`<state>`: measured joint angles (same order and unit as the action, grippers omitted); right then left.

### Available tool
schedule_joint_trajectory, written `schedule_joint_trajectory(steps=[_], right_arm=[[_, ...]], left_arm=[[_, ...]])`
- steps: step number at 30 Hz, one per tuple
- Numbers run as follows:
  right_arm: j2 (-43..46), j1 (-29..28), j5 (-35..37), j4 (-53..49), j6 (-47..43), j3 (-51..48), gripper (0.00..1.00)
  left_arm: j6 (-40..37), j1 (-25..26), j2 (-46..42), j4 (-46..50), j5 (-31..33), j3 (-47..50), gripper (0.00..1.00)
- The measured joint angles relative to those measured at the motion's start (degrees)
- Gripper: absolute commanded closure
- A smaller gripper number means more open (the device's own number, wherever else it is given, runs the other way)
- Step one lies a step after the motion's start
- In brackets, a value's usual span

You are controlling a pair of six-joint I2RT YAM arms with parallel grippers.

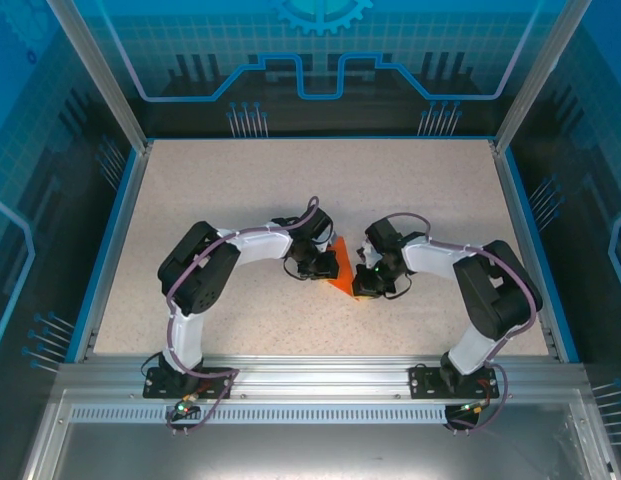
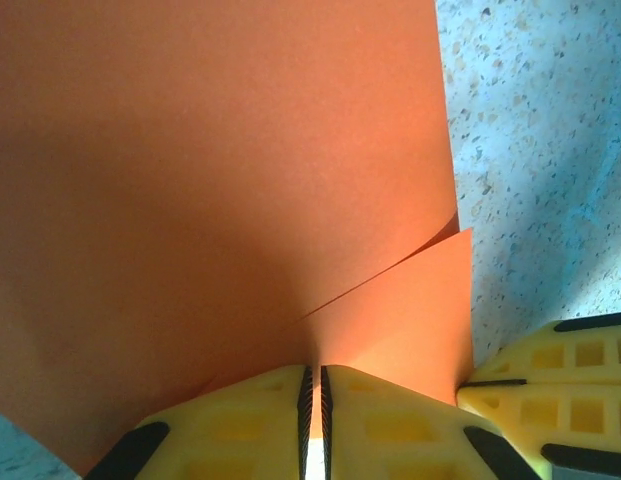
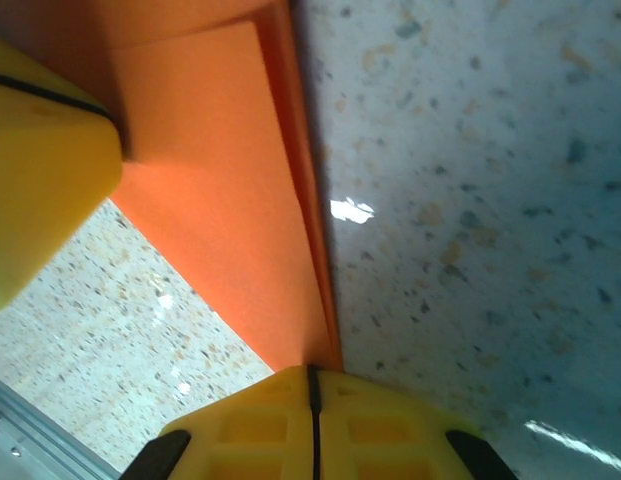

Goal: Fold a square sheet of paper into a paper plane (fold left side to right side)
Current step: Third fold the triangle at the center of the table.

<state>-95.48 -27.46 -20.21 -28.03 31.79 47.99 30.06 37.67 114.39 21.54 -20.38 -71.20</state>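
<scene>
**Right hand pinches the orange sheet mid-fold**

The square sheet of paper (image 1: 341, 268) sits near the middle of the counter (image 1: 240, 180), caught between the two hands. The left hand (image 1: 312, 264) meets it from 9 o'clock and the right hand (image 1: 370, 284) from about 4 o'clock, so each has its own edge. That placing seems meant to let one side swing over onto the other while the far side is kept from sliding. A sheet this thin would likely skate across the speckled surface otherwise.

In the left wrist view the yellow fingers (image 2: 250, 430) are drawn almost together, leaving only a thin slit. Orange paper runs into that slit, but this is not a closed pinch on the sheet. Just above, one layer overlaps another along a slanting edge that climbs toward 2 o'clock, so a fold looks partly made.

In the right wrist view the fingers (image 3: 390, 430) at 6 o'clock are pressed fully together. The doubled edge of the paper runs straight down into them, so this hand appears clamped on the sheet.
</scene>
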Motion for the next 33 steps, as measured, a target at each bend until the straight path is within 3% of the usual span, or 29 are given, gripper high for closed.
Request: schedule_joint_trajectory(steps=[6,15,33], right_arm=[[1.99,-2.36,1.25,-2.19,4.22,0.66,0.96],[-2.1,-5.44,1.77,0.17,8.68,5.64,0.96],[-3.85,-5.35,4.13,3.63,9.35,4.39,0.96]], left_arm=[[0.02,-0.02,0.0,-0.44,0.0,0.24,0.84],[0.02,-0.02,0.0,-0.44,0.02,0.26,0.84],[-0.02,0.0,0.0,-0.46,0.5,0.37,0.84]])
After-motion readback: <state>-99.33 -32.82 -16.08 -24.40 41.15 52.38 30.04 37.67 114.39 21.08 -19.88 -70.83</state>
